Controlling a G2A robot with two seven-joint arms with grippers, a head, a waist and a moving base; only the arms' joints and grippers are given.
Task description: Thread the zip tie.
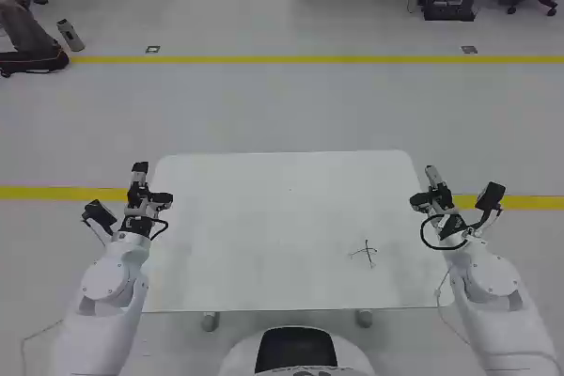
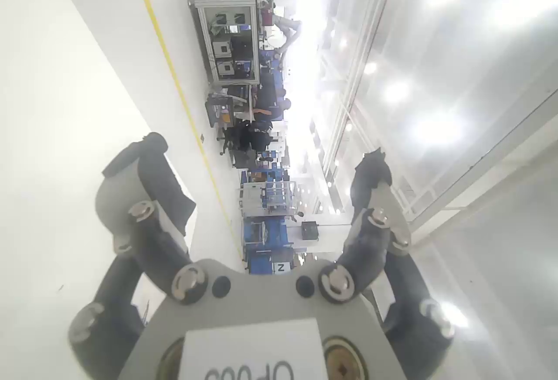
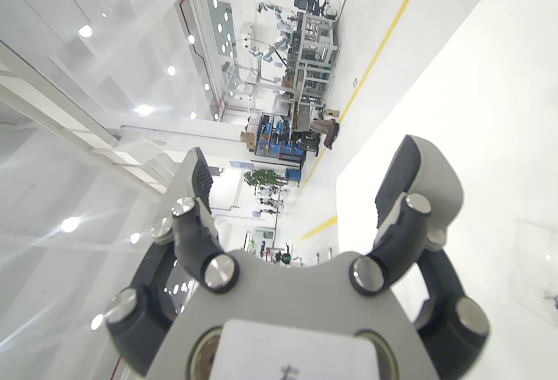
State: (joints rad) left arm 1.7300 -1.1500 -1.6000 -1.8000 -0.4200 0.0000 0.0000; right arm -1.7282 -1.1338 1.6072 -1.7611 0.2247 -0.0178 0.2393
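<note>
A thin dark zip tie (image 1: pixel 366 252) lies loose on the white table (image 1: pixel 263 226), toward its front right part. My left gripper (image 1: pixel 139 180) hangs at the table's left edge, far from the tie; its own wrist view shows the gripper (image 2: pixel 266 157) open with nothing between the fingers. My right gripper (image 1: pixel 432 180) sits just off the table's right edge, beyond the tie and to its right. In the right wrist view the gripper (image 3: pixel 305 163) is open and holds nothing, aimed out toward the room.
The table has rounded corners and grey floor around it. A yellow floor line (image 1: pixel 38 193) passes behind both arms, with a second yellow line (image 1: pixel 310 59) farther back. A dark bag (image 1: pixel 23 47) rests on the floor at far left.
</note>
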